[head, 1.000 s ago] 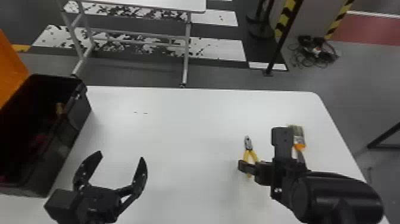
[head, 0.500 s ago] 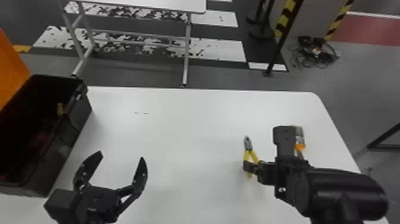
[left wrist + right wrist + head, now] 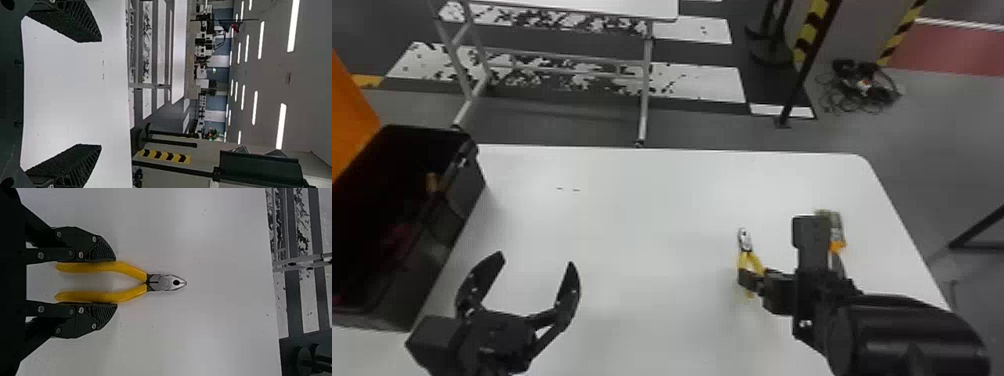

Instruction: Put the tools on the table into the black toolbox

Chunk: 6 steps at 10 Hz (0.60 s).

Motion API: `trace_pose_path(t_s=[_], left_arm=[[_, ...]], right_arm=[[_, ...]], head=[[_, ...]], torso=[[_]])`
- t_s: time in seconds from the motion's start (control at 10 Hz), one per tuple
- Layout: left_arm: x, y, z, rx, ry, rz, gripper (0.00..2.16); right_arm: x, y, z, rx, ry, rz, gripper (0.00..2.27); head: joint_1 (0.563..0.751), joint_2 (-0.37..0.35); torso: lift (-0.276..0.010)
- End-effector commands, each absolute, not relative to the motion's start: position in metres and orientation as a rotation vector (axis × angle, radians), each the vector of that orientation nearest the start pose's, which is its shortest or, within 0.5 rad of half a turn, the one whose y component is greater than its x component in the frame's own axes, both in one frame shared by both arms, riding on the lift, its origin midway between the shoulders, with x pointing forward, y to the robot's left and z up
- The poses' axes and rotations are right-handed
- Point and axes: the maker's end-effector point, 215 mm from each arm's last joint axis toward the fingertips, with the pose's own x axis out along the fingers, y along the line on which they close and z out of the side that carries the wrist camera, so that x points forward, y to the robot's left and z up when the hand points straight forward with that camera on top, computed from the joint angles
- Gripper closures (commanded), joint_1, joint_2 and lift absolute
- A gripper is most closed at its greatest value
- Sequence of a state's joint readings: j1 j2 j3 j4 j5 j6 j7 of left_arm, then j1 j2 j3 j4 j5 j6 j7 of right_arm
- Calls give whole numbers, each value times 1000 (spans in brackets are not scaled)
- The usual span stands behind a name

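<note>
The head view shows steel-nosed pliers (image 3: 745, 241) with smooth yellow handles lying on the white surface (image 3: 652, 225), their handle end at the fingertips of the right hand (image 3: 753, 281). In the right wrist view the right hand (image 3: 116, 283) is drawn in on the pliers, its dark, finely ribbed fingers (image 3: 102, 250) touching the outer side of each curved handle; the stubby, tapered metal nose points away from the hand. Just beyond and to the right of that hand, partly hidden by it, lies a paintbrush (image 3: 838, 242) with pale bristles and an orange part.

Well apart, the left hand (image 3: 537, 260) is spread wide above the surface, with nothing between its fingers. Beside it, to its left and farther back, stands the black toolbox (image 3: 452, 220), boxy and rigid, its orange lid (image 3: 349, 110) raised.

Compared with the earliest frame, the right hand has shifted slightly rightward; the pliers and left hand have stayed put.
</note>
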State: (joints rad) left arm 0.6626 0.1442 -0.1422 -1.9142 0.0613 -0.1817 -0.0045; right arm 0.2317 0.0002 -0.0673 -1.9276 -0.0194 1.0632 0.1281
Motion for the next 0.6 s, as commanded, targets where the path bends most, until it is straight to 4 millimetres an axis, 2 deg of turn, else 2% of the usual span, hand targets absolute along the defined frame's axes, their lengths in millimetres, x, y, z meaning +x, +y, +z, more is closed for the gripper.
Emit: trace_pose_path(t_s=[0.0, 0.2, 0.5], left_arm=[[367, 167, -422, -21, 145, -186, 22], [370, 168, -415, -20, 131, -185, 22], [375, 157, -403, -28, 123, -219, 22]], right_arm=[[409, -229, -545, 93, 902, 67, 2240], [410, -227, -535, 99, 866, 81, 2240], [419, -213, -505, 96, 730, 137, 2240]], head=[[695, -95], [695, -91], [695, -82]], torso=[[-75], [-75], [-75]])
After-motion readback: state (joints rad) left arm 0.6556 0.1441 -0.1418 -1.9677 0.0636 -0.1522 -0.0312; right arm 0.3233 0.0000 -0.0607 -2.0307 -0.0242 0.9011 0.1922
